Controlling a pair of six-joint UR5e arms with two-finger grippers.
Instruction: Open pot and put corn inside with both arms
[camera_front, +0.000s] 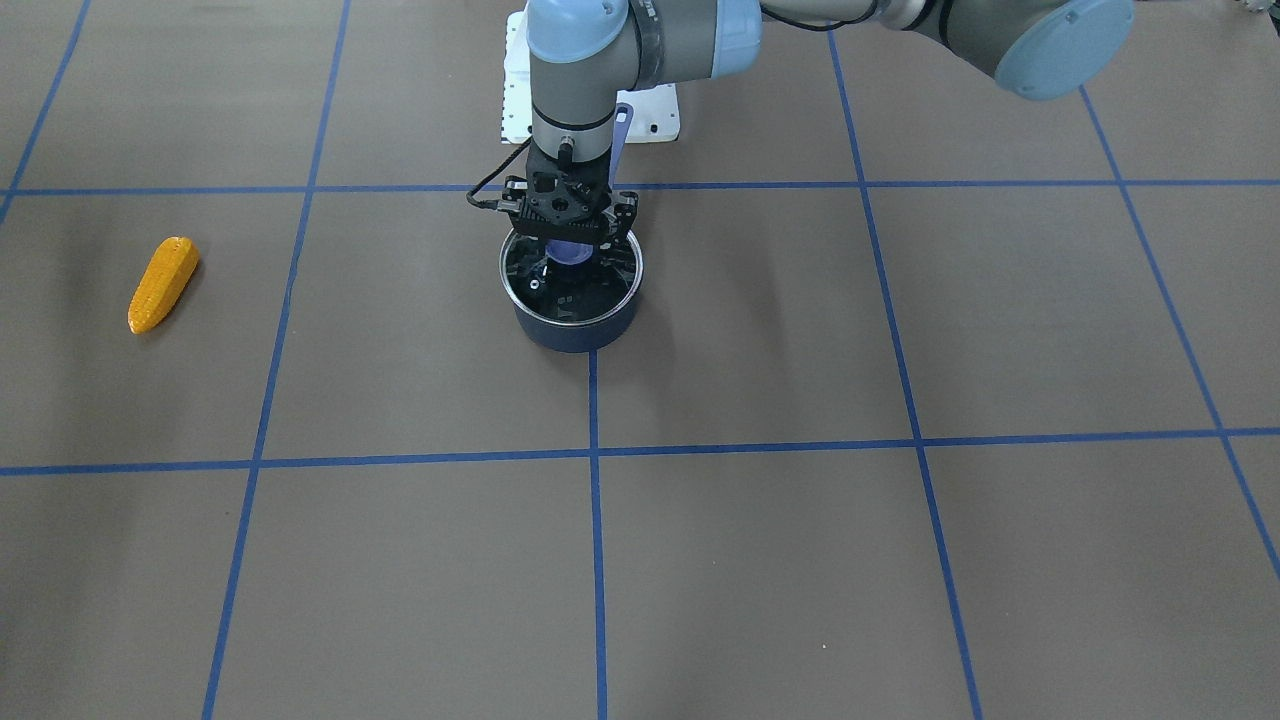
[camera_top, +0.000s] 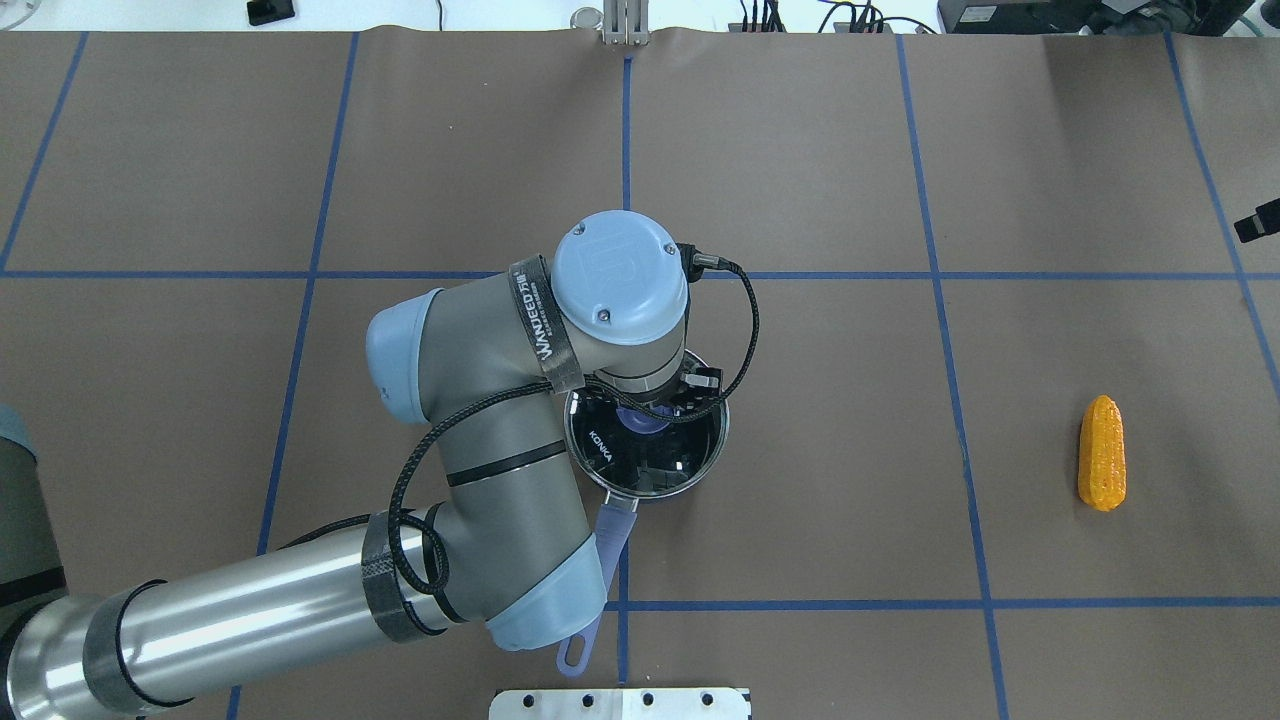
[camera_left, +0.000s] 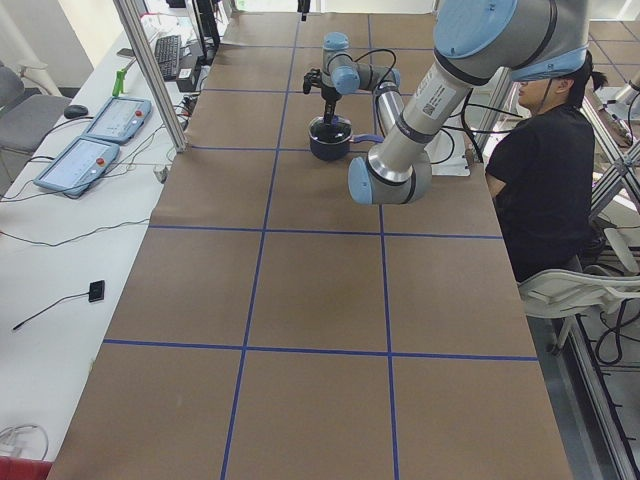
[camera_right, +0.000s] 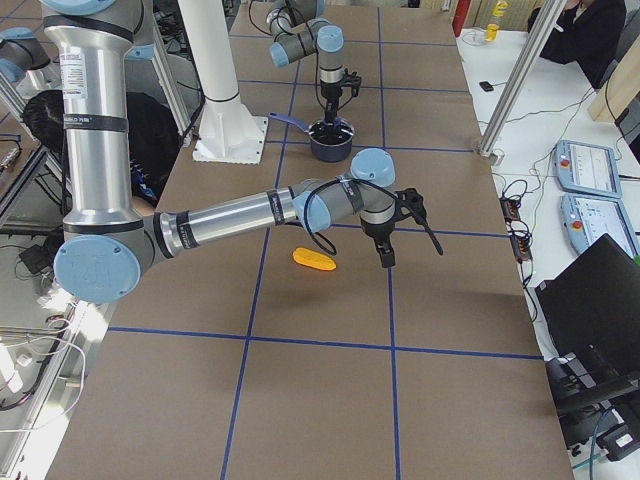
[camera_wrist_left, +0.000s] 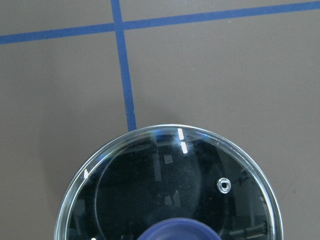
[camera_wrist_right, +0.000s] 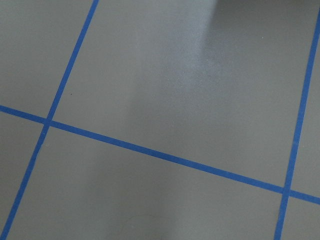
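Note:
The dark navy pot (camera_front: 575, 330) stands mid-table with its glass lid (camera_front: 560, 295) on; its lavender handle (camera_top: 600, 560) points toward the robot base. My left gripper (camera_front: 570, 240) hangs straight down over the lid, its jaws closed on the lavender knob (camera_front: 570, 252). The left wrist view shows the lid (camera_wrist_left: 165, 185) close up, with the knob (camera_wrist_left: 180, 231) at the bottom edge. The orange-yellow corn (camera_top: 1101, 452) lies flat far out on my right. In the exterior right view my right gripper (camera_right: 386, 262) hovers beside the corn (camera_right: 314, 260); I cannot tell whether it is open.
The brown table has a grid of blue tape lines. The white base mount (camera_top: 620, 703) sits at the near edge. A seated person (camera_left: 545, 170) is beside the table. Control tablets (camera_left: 100, 120) and a metal post (camera_right: 510, 90) stand on the operators' side.

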